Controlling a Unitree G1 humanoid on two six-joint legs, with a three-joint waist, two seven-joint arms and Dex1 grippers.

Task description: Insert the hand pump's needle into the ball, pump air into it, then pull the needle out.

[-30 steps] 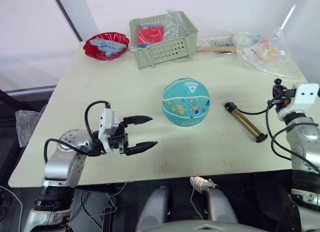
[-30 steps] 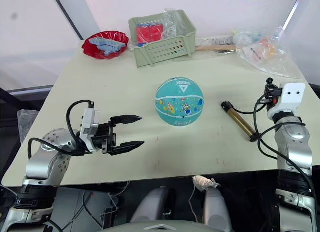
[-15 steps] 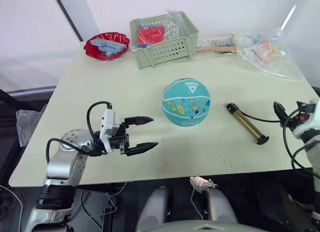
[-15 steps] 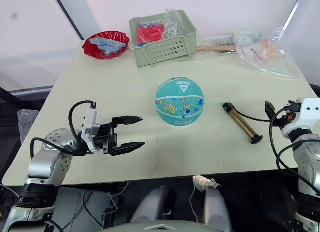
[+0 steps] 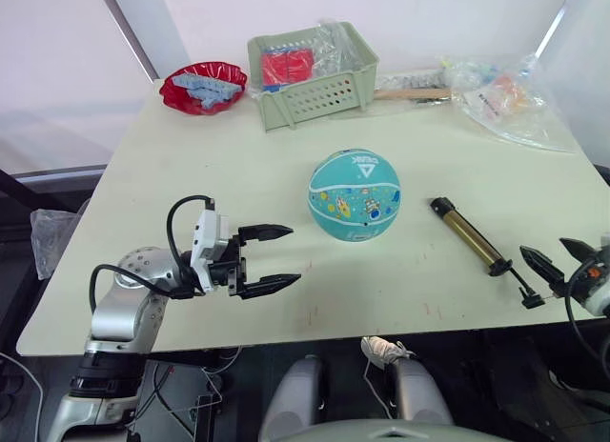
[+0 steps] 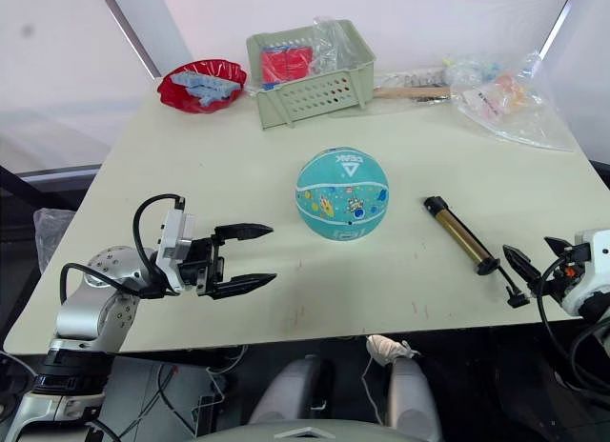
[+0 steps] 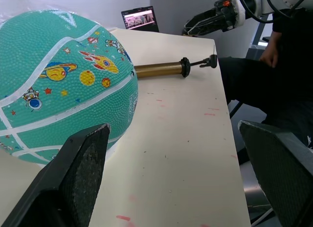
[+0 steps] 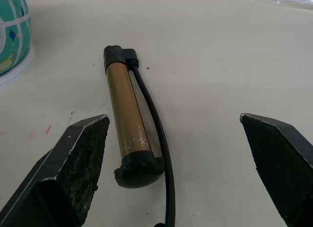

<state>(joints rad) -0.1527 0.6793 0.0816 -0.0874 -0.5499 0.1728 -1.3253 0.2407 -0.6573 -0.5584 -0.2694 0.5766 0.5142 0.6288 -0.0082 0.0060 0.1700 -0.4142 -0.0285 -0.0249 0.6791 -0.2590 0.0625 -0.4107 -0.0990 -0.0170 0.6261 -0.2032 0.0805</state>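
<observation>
The teal ball (image 5: 354, 194) with cartoon prints sits mid-table. To its right lies the bronze hand pump (image 5: 467, 237), its black hose (image 8: 151, 119) running along the cylinder to a small black fitting (image 5: 530, 298) near the table's front edge; the needle itself is too thin to make out. My right gripper (image 5: 542, 248) hovers open at the table's right front corner, fingers pointing at the pump's near end (image 8: 139, 168), holding nothing. My left gripper (image 5: 295, 253) stands open and empty a short way left of the ball (image 7: 58, 85).
A green basket (image 5: 310, 70), a red bowl (image 5: 202, 88), a wooden-handled tool (image 5: 410, 92) and a crinkled plastic bag (image 5: 505, 99) line the far edge. A person in dark clothes (image 7: 288, 65) sits at the table's front edge, near its right corner.
My right gripper opened and let go of the hose end, then dropped from beside the pump to the table's right front corner. The hose now lies on the table. The left arm stayed put.
</observation>
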